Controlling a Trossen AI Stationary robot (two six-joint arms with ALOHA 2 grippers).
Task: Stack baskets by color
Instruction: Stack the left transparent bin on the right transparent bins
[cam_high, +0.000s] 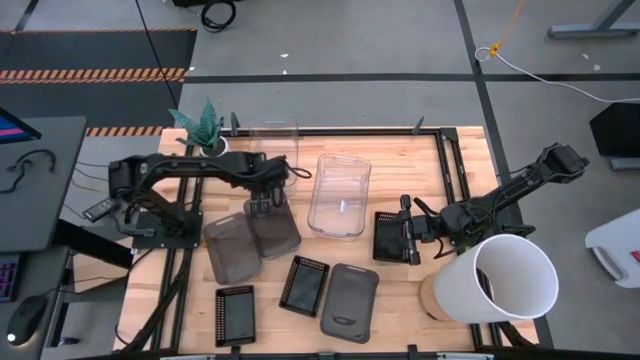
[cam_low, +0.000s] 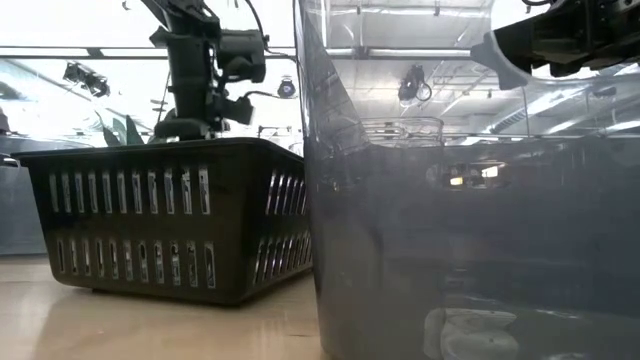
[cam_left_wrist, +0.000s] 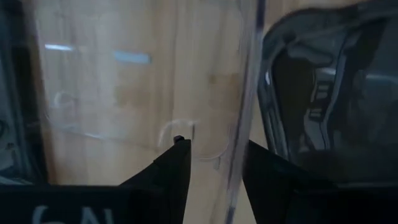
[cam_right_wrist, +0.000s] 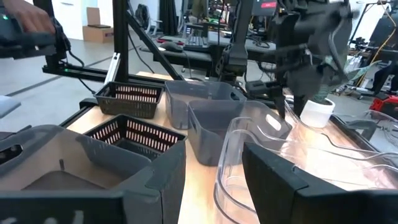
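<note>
High view: left gripper (cam_high: 265, 203) over far end of smoky grey baskets (cam_high: 272, 232), mid-table. Right gripper (cam_high: 413, 225) beside black mesh basket (cam_high: 395, 238) toward right edge, jaws apart. Left wrist view: jaws narrowly apart, straddling clear basket wall (cam_left_wrist: 244, 93) running lengthwise between them. Left arm nearer.

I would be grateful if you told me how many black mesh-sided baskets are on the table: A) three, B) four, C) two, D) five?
A: the high view shows three, one by the right tool at, one near the table's middle front, and one at front left.
</note>
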